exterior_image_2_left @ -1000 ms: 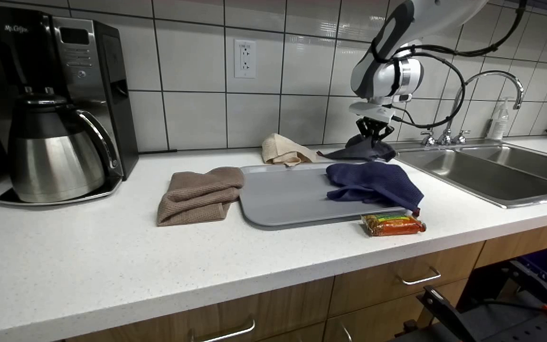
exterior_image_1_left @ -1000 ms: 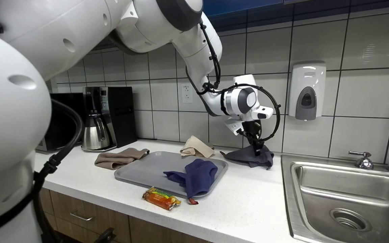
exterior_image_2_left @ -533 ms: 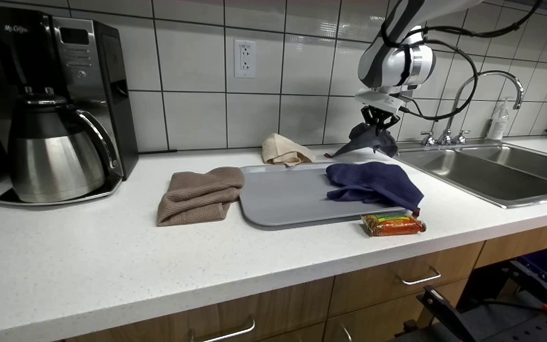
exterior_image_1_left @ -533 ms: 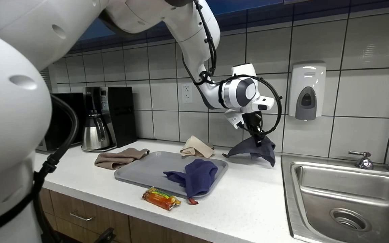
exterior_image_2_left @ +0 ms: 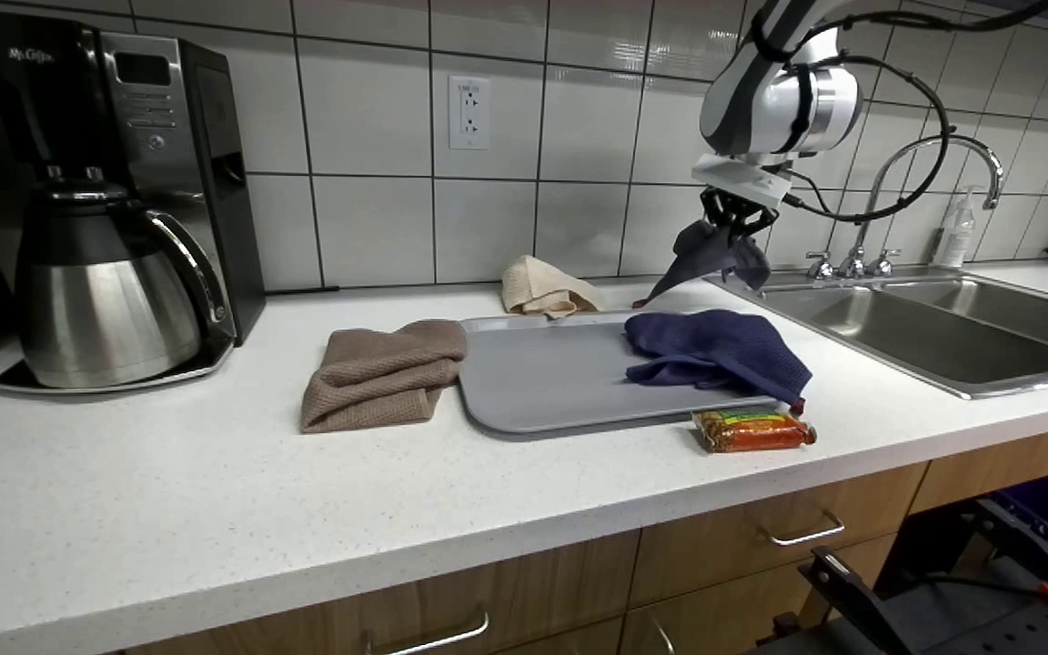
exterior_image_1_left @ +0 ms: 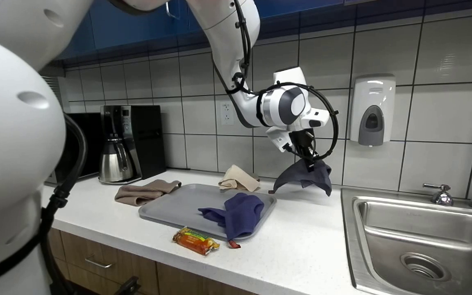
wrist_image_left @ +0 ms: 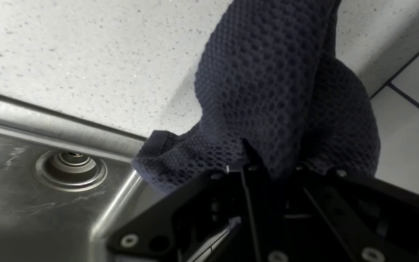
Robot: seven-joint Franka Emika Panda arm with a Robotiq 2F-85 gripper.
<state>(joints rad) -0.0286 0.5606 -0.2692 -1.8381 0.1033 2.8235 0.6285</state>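
End effector (exterior_image_1_left: pixel 310 166) clamped on dark grey honeycomb-weave towel (wrist_image_left: pixel 256 91), suspended above the worktop (exterior_image_1_left: pixel 301 229) near the sink (exterior_image_1_left: pixel 354 229). Whether its red-tipped corner (exterior_image_2_left: pixel 640 303) touches is unclear. Judged step: lifting; next move calls for full clearance.

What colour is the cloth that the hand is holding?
The cloth is dark bluish grey, with a honeycomb-like texture; the wrist view shows it best.

Cloth (wrist_image_left: pixel 256 83) between fingers (wrist_image_left: pixel 258 187), near sink (exterior_image_1_left: pixel 353 229)
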